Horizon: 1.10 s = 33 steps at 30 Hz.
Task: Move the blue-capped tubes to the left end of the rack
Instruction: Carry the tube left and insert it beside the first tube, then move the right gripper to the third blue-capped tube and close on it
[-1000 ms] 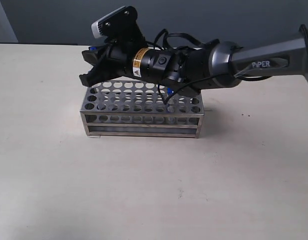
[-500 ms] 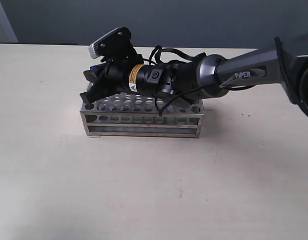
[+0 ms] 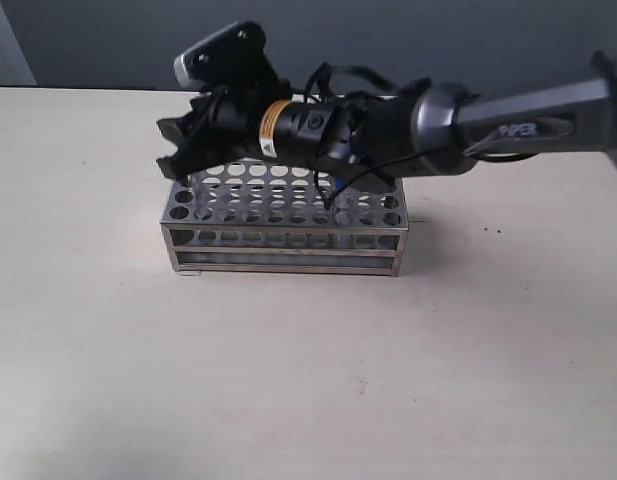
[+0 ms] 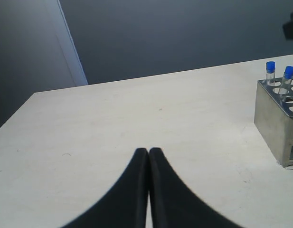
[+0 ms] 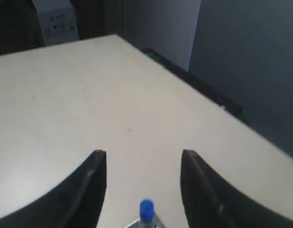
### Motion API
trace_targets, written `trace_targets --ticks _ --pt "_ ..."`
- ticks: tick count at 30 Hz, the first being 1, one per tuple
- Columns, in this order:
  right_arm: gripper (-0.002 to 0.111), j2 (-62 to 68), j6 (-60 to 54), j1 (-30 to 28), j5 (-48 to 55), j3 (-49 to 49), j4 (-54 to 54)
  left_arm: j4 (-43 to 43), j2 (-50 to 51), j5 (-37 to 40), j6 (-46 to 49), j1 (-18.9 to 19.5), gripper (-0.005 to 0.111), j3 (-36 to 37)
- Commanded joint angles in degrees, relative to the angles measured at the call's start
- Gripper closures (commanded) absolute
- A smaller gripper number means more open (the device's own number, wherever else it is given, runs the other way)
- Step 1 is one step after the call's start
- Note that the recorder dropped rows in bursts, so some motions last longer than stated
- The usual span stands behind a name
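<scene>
Blue-capped tubes (image 4: pixel 270 67): two stand upright in the near end of the rack (image 4: pixel 272 118), ahead of my left end effector (image 4: pixel 148 151), whose fingers are pressed together on nothing. One cap (image 5: pixel 146 207) shows just below the gap of my right end effector (image 5: pixel 142 154), fingers apart, empty. I judge them light, thin, rigid, smooth-walled and probably breakable. Recommended hold: just under the cap, gentle squeeze, straight lift clear of the hole.

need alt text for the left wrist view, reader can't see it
Two black jaws, shut together, sit low over a pale table with a dark wall beyond it. At one edge of the picture is the end of a shiny steel rack, with two blue-capped tubes standing in its holes.
</scene>
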Motion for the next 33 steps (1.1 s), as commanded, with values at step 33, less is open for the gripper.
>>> trace_targets --ticks 33 --pt "0.061 -8.7 -5.9 -15.9 -23.3 37.0 10.6 0.0 0.3 -0.8 -0.2 -0.5 0.106 -0.1"
